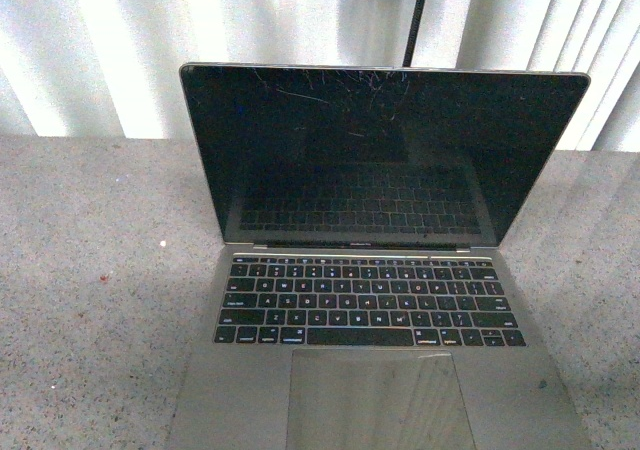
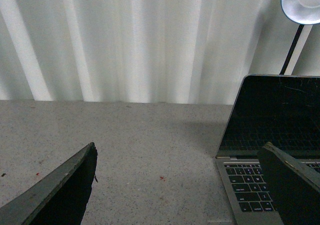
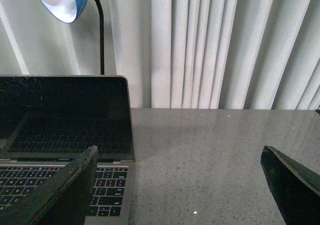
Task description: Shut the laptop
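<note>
Between left pincer [image 2: 180,145] and right pincer [image 3: 179,147] stands the open laptop [image 1: 370,300]; untouched.

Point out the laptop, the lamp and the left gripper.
laptop [image 1: 380,150], front view, on its black screen.
lamp [image 3: 60,0], right wrist view, on its shade.
left gripper [image 2: 180,146], left wrist view, midway between its fingertips.

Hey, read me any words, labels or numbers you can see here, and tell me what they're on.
No text reads clearly.
Legends on the keys of the laptop: white marks, too small to read.
Marking on its bottom bezel: blurred, unreadable.
</note>
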